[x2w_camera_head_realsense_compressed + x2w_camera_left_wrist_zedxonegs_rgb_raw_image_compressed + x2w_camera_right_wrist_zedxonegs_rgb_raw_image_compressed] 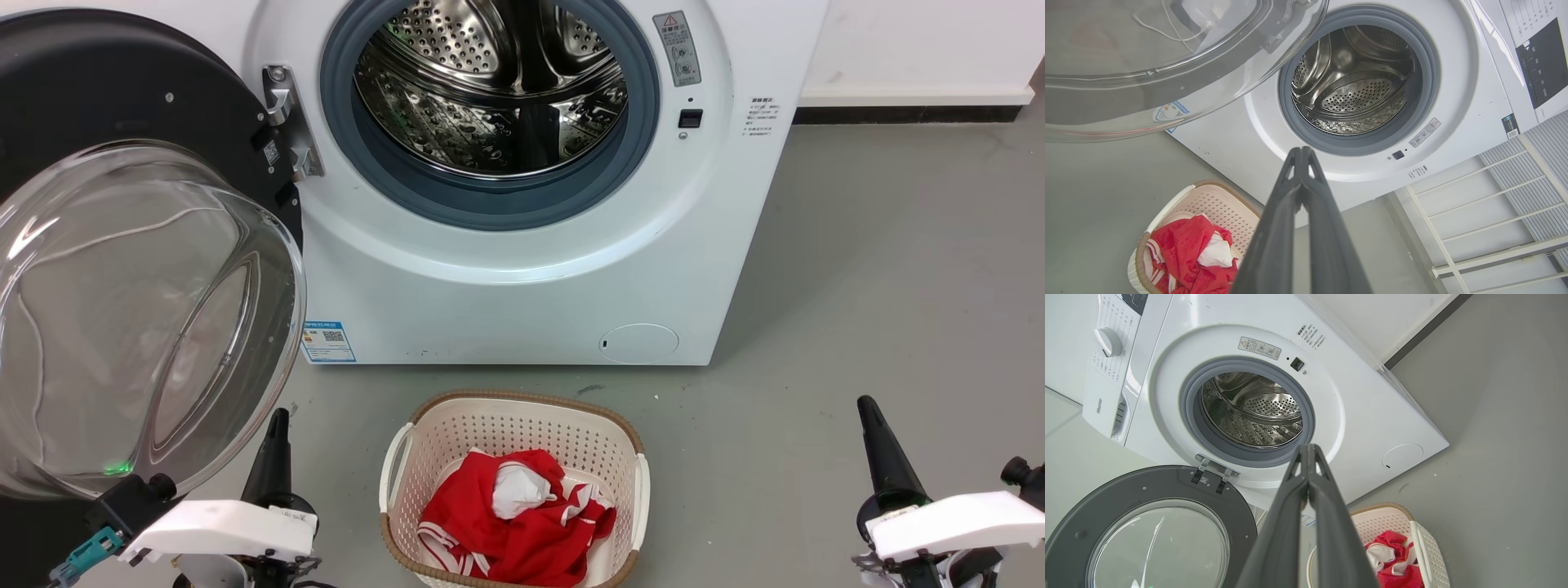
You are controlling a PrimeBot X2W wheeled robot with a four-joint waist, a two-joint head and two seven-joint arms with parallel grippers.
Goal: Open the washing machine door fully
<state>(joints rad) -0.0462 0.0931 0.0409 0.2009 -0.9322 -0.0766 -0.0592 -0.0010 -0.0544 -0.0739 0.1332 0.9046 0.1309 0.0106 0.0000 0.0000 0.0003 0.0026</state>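
The white washing machine (522, 310) (1466, 122) (1372, 412) stands ahead with its steel drum bare inside the grey gasket. Its black washing machine door (98, 90) (1147, 486) hangs swung wide to the left on its hinge, the clear glass bowl (139, 318) (1167, 53) bulging toward me. My left gripper (277, 418) (1301, 150) is shut and empty, low, just right of the bowl's lower edge. My right gripper (864, 404) (1309, 447) is shut and empty at the lower right, away from the machine.
A cream laundry basket (629, 449) (1167, 206) (1423, 547) with red and white clothes sits on the grey floor in front of the machine, between my arms. A white rack (1494, 212) stands beside the machine.
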